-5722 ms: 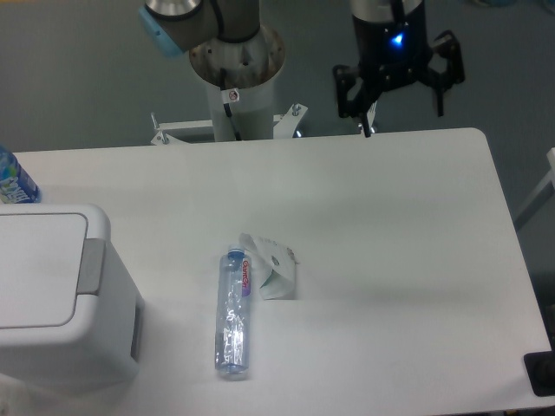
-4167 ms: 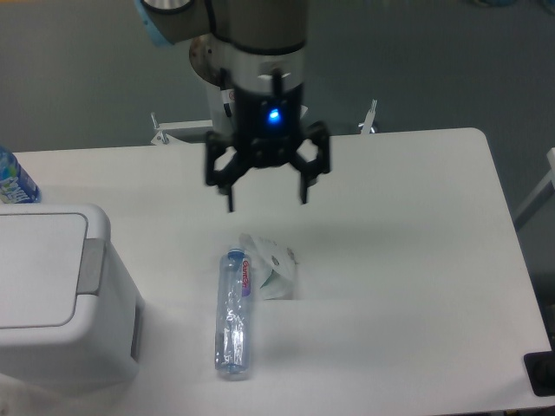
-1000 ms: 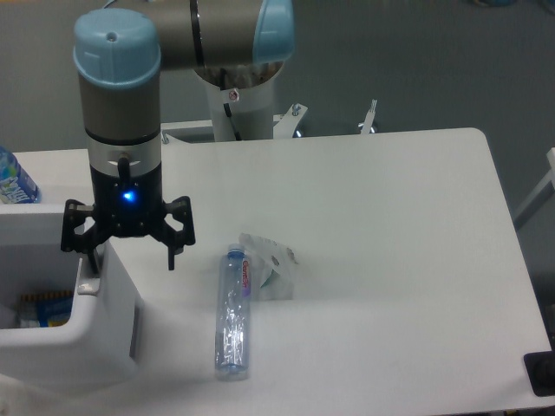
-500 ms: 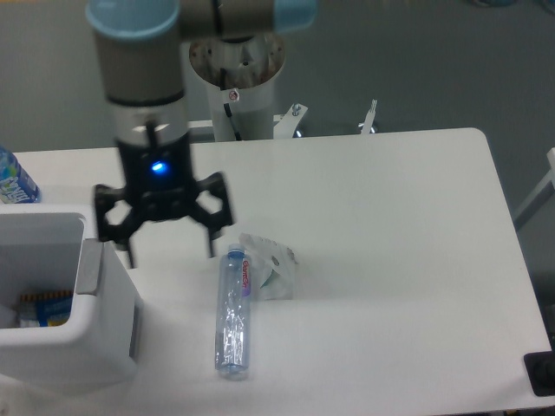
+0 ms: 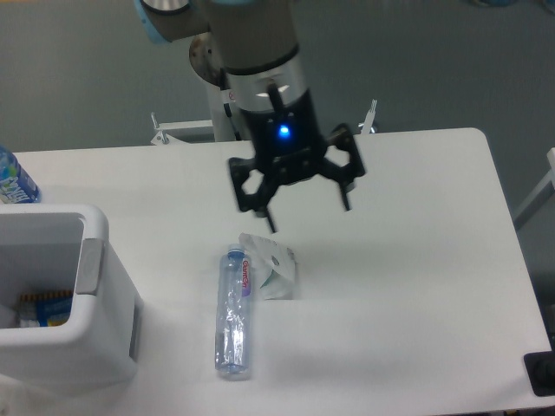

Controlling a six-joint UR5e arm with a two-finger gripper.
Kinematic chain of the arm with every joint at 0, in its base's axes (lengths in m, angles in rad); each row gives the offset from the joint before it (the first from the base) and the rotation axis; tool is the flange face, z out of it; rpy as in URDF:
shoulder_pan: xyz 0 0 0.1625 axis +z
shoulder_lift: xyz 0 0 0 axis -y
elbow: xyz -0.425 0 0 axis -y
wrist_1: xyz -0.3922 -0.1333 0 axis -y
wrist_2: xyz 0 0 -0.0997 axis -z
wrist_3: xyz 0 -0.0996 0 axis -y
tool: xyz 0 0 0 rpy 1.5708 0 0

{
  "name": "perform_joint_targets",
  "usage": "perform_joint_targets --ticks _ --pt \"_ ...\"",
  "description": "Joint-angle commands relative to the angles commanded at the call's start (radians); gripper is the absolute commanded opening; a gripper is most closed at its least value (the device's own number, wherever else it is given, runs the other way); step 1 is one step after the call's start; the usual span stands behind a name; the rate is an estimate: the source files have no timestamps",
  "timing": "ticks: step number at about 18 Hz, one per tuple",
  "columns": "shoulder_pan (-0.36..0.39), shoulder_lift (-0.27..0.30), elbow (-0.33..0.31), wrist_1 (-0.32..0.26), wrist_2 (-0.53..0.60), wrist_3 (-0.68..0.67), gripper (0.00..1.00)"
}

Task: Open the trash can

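The white boxy trash can stands at the table's front left with its top open; its inside shows some coloured rubbish. The flat lid is out of view. The grey latch tab sits on its right rim. My gripper hangs open and empty above the middle of the table, well to the right of the can and high above the crumpled wrapper.
A clear plastic bottle lies on the table beside a crumpled white wrapper. Another bottle with a blue label stands at the far left edge. The robot base is behind the table. The table's right edge is near.
The can's lid went from shut to open. My gripper came over to the can's right rim, then moved away to the right and now hangs over the table's middle.
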Motion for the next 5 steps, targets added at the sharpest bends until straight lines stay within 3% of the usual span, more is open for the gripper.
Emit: perform_joint_targets --ticks 3,5 --pt "0.061 0.029 -0.029 -0.022 0.005 0.157 1.00" --pt "0.088 0.046 -0.046 -0.022 0.003 0.191 1.00"
